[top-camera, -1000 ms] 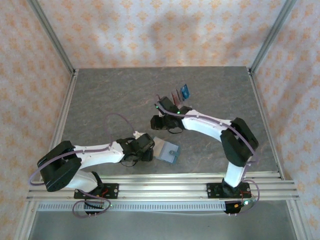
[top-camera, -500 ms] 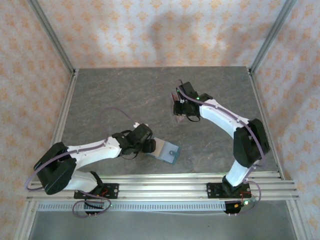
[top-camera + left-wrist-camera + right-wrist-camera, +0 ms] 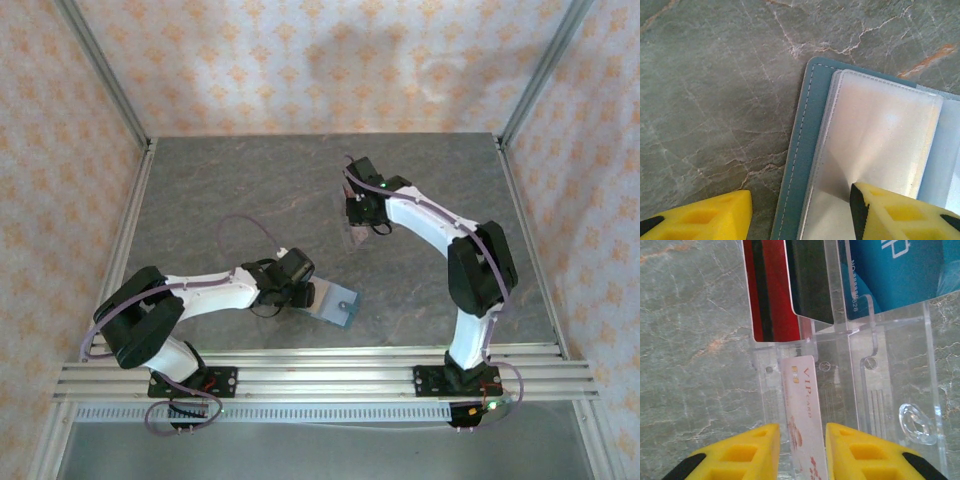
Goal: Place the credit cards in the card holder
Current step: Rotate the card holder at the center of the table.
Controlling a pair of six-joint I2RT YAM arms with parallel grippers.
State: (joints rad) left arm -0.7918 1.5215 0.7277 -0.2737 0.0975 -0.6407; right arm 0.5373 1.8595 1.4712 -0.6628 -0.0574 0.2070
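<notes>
Top view: the right end effector (image 3: 362, 215) has swung back over the clear rack (image 3: 352, 238), and the left end effector (image 3: 297, 292) stays at the open card holder (image 3: 338, 305) on the counter (image 3: 220, 200).

Left wrist: its fingers are apart, one on the holder's clear sleeve (image 3: 875, 135).

Right wrist: fingers closely flank a white card (image 3: 800, 400) standing in the rack. I cannot tell whether they pinch it, but a pick looks near.

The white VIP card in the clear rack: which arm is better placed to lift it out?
Right. The right gripper has its fingers on both sides of the VIP card in the clear rack. The left gripper is open over the card holder, apart from the rack.
</notes>
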